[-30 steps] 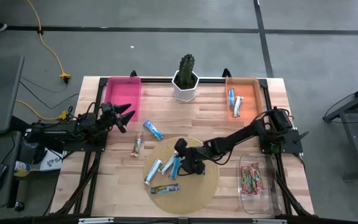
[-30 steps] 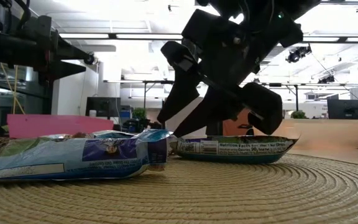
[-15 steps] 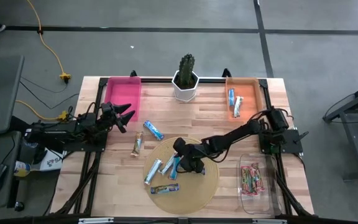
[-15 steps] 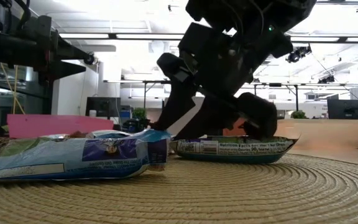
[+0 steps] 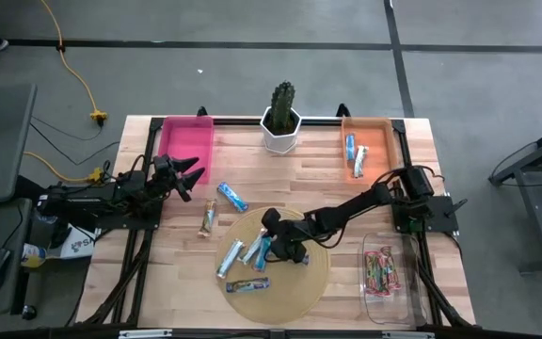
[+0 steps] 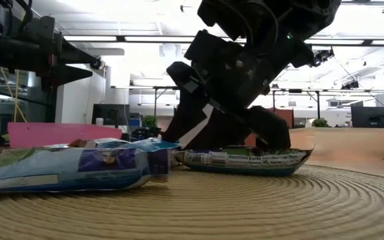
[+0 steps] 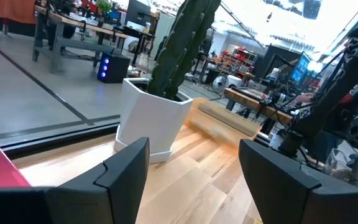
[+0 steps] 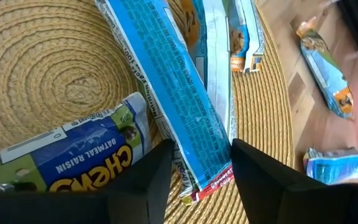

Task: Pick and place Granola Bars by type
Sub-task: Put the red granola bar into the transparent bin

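Fingers of the right gripper [image 5: 273,247] straddle a blue-and-white bar [image 8: 178,106] on the round woven mat [image 5: 310,281]; in the right wrist view we see one dark finger on each long side of the wrapper, close against it, though we cannot tell whether they press it. In the low view the same gripper [image 6: 229,137] stands down behind another bar [image 6: 245,160], whose side panel reads "Nutrition Facts". The straddled bar's long axis runs away from the gripper's wrist, and from above it lies slightly slanted, with its far end away from the cactus [image 5: 281,102].

Beside it in the wrist view lies another bar [image 8: 73,152] printed "CHEWY" and "OATMEAL RAISIN", angled across the first. Two more blue bars [image 5: 236,255] lie just to the left on the mat, nearly parallel with the held one, and a further bar [image 5: 249,284] lies crosswise near the mat's front edge.

Off the mat, a blue bar [image 5: 232,196] lies diagonally on the wooden table [image 5: 177,273], and a tan one [image 5: 207,220] lies nearly upright in the picture beside it. Two bars [image 5: 355,153] sit lengthwise in the orange bin [image 5: 386,141]; pink-red ones [image 5: 380,270] fill the clear bin [image 5: 403,303]. The pink bin [image 5: 187,149] is at the left.

The left gripper [image 5: 190,176] waits near the pink bin, jaws wide apart and holding nothing.
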You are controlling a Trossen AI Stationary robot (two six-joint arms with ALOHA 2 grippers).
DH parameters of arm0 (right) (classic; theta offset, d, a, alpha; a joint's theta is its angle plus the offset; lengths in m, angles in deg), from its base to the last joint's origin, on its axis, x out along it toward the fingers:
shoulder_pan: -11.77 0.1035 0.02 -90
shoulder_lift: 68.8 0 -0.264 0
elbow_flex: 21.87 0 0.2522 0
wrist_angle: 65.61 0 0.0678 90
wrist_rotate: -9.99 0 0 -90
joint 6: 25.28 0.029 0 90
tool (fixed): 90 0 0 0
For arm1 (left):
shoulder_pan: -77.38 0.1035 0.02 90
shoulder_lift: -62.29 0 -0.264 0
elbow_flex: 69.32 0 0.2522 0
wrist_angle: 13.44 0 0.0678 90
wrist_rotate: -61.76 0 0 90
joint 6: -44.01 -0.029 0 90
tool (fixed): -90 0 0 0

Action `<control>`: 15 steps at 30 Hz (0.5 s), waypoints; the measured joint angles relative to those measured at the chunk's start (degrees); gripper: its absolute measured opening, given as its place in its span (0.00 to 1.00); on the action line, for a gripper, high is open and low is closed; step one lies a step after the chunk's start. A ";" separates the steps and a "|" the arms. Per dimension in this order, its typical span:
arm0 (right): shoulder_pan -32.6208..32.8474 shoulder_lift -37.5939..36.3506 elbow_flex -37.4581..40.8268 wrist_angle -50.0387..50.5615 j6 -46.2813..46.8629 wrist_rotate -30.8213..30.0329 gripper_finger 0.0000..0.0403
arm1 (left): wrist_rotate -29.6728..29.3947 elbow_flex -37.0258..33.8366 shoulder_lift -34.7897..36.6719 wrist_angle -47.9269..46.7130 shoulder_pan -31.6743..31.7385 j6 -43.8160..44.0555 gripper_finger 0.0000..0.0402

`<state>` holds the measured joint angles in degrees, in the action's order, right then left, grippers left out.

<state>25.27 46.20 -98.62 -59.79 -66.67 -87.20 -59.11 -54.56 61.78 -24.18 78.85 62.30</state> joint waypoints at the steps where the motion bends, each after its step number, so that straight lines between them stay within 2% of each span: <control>1: 0.00 0.00 0.03 -0.02 0.56 -0.30 0.37 | -0.02 -0.01 0.01 0.00 0.01 -0.01 0.61; 6: 0.00 0.02 0.05 0.04 2.37 -2.12 0.34 | -0.02 0.01 0.00 0.00 0.00 0.00 0.61; 15: 0.07 0.02 0.07 0.01 3.22 -5.20 0.20 | -0.06 0.01 0.01 0.00 0.00 0.00 0.61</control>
<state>25.34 46.22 -98.55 -59.78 -63.45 -92.40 -59.17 -54.55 61.79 -24.18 78.85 62.30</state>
